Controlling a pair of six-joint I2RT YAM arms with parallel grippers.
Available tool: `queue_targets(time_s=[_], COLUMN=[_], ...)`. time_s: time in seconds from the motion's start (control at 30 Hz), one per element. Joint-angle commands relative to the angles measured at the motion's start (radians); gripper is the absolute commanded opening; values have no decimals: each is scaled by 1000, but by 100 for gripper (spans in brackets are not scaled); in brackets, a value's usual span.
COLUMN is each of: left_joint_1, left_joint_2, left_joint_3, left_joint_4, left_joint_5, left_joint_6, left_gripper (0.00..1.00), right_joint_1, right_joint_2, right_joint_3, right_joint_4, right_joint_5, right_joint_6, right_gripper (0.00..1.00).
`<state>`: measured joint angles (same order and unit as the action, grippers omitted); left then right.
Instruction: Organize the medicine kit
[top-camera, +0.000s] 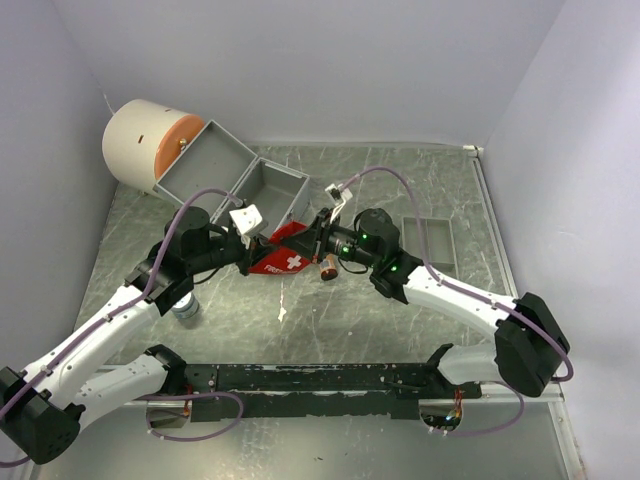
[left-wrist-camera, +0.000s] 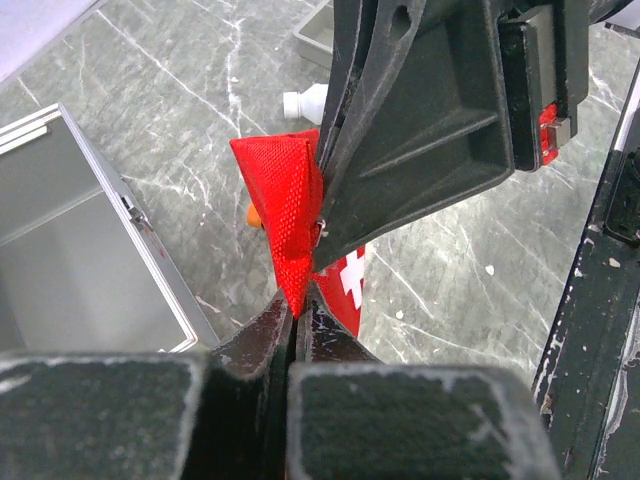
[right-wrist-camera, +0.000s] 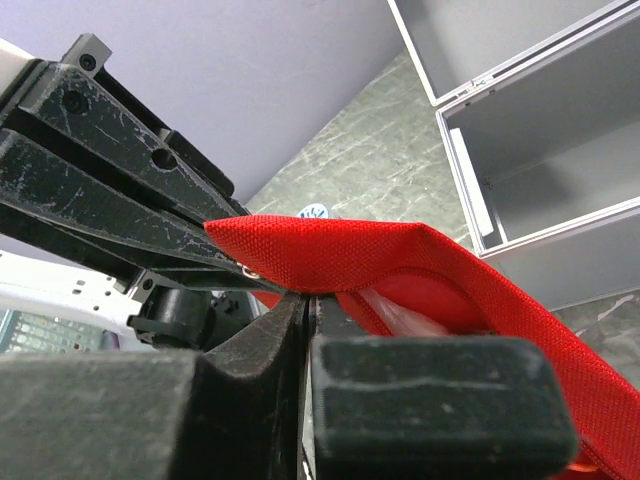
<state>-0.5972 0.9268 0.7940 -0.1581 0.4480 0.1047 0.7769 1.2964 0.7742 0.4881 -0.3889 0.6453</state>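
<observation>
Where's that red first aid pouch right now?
In the overhead view the red pouch is mid-table, just in front of the open grey case, pinched between the left fingers and the right fingers.

pouch before case, bottle right

grey case: open, rear-left | red pouch: off table, beside case

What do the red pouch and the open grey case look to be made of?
The red pouch looks like woven synthetic fabric, probably nylon, matte: coarse weave grain, soft folds. The grey case seems sheet metal, perhaps aluminium, satin: thin straight walls, brighter rim edge.
</observation>
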Motion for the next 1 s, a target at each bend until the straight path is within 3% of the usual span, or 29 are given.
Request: queue_targets(time_s=[0.0,0.23,0.33,0.43,0.63,0.97], left_joint_1=[-3,-4,-4,-4,-4,-4], left_joint_2=[-9,-3,2,6,6,7], left_joint_3=[39,39,45,49,50,35], left_joint_4=[28,25,24,16,9,19], left_joint_5=[19,9,20,21,26,25], left_joint_6=[-16,-16,-7,2,12,18], left_gripper=[7,7,7,7,7,7], right_joint_1=[6,5,5,6,5,6], right_joint_2=[-37,-74,-72,-65,-34,-13], right_joint_3=[-5,-26,-19,-17,-9,-18], right_joint_4=[3,-32,-17,12,68,154], right_joint_5=[44,-10,-52,-59,-94,-75], right_joint_6=[-20,-80,-87,-85,-69,4], right_gripper=[0,0,29,43,42,24])
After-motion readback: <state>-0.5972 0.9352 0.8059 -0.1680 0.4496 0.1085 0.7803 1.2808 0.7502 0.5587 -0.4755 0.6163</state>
